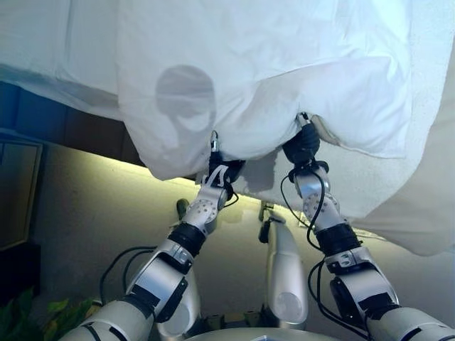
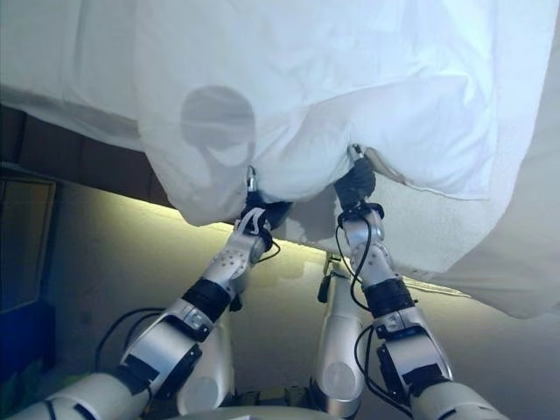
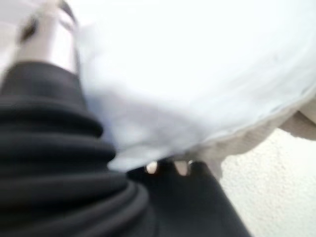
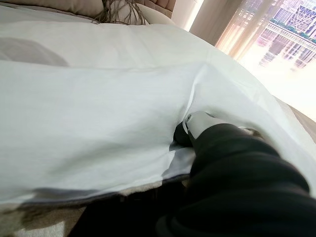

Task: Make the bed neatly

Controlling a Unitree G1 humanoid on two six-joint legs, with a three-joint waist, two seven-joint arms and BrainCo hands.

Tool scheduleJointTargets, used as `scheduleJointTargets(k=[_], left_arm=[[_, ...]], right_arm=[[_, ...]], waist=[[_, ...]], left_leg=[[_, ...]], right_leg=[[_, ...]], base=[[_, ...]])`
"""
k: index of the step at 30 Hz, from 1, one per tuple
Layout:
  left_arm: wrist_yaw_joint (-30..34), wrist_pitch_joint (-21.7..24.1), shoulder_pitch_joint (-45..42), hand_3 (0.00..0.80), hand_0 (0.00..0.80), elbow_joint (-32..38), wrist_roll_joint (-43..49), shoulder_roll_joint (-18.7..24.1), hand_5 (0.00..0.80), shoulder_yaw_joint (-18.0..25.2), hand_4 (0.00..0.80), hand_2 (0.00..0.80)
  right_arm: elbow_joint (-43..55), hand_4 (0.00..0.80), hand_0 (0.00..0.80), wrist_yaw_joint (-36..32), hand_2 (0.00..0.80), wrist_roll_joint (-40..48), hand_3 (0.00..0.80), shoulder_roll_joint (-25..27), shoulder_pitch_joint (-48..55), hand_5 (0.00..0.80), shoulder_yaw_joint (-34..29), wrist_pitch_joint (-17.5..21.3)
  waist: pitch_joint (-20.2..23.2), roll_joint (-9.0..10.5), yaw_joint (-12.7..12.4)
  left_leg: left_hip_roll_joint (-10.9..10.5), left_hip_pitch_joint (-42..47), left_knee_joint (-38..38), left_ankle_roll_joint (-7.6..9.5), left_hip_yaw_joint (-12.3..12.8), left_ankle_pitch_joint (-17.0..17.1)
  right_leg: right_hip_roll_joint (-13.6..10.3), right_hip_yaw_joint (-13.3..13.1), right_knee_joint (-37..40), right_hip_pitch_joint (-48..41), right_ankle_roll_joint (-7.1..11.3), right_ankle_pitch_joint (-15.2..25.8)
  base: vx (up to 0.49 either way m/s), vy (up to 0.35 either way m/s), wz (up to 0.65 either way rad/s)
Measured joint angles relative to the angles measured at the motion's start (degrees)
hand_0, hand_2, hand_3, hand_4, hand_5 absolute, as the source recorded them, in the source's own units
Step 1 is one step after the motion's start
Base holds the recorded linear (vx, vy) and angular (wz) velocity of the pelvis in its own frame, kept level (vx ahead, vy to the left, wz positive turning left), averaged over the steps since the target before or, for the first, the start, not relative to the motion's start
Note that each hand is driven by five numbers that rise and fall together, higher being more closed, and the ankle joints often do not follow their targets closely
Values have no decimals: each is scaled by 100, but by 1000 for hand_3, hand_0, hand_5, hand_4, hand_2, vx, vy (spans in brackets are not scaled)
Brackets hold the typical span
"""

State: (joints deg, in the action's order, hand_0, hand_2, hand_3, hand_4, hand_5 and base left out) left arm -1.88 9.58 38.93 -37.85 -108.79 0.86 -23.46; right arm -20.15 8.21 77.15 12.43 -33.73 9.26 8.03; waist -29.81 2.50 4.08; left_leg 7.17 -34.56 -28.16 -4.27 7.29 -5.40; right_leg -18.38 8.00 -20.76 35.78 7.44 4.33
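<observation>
Pale beige floor (image 1: 92,213) lies nearest, below both arms, and the bed rises just past it. Both hands reach up to the hanging edge of a soft white quilted duvet (image 1: 284,64) that drapes over the bed's side. The left hand (image 1: 215,172) meets the lowest fold of that duvet; one thin finger stands up against the cloth, but the rest are buried in it, so I cannot tell whether its fingers pinch the hem or only press it. The right hand (image 1: 302,145) is pushed in under the hem beside it, dark cover showing and its fingers nearly closed, pinching the fabric. A white sheet (image 1: 398,177) hangs just beyond the right hand's fingers, lower than the duvet edge.

My reading is that the step in hand is taking hold of the duvet's near edge in order to draw it straight. The next move would call for both hands working evenly, so the hem comes down level rather than bunched between them.

Only the right wrist view looks across the bed: past the hand, the duvet runs smooth towards a tufted beige headboard (image 4: 143,10), and a bright curtained window (image 4: 256,34) stands beyond. The left wrist view shows only cloth pressed close against the dark cover, with the bed's white textured mattress cover below. The head views alone show both hands side by side.
</observation>
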Motion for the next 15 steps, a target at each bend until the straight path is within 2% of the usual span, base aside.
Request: scheduleJointTargets(k=[5,11,15], left_arm=[[36,102,6,800,800,19,23,14,800,15,800,800],[-234,117,-119,800,800,277,895,46,800,77,800,800],[-324,-70,-382,800,800,511,1367,76,800,238,800,800]], right_arm=[[-1,800,800,95,800,0,800,2,48,800,77,11],[-157,800,800,-30,800,15,800,-44,448,800,190,289],[-953,800,800,-815,800,422,800,-81,598,800,231,364]], waist=[[-14,-175,9],[-21,-265,-35],[-17,-346,-54]], left_leg=[[-4,47,73,14,23,21],[-23,169,151,-35,39,70],[-34,201,202,-37,23,74]], right_leg=[[-6,0,-11,6,-2,2],[-42,7,-101,-18,1,-42],[-59,38,-102,-53,-15,-76]], base=[[6,2,-1],[-1,-16,1],[-26,-20,3]])
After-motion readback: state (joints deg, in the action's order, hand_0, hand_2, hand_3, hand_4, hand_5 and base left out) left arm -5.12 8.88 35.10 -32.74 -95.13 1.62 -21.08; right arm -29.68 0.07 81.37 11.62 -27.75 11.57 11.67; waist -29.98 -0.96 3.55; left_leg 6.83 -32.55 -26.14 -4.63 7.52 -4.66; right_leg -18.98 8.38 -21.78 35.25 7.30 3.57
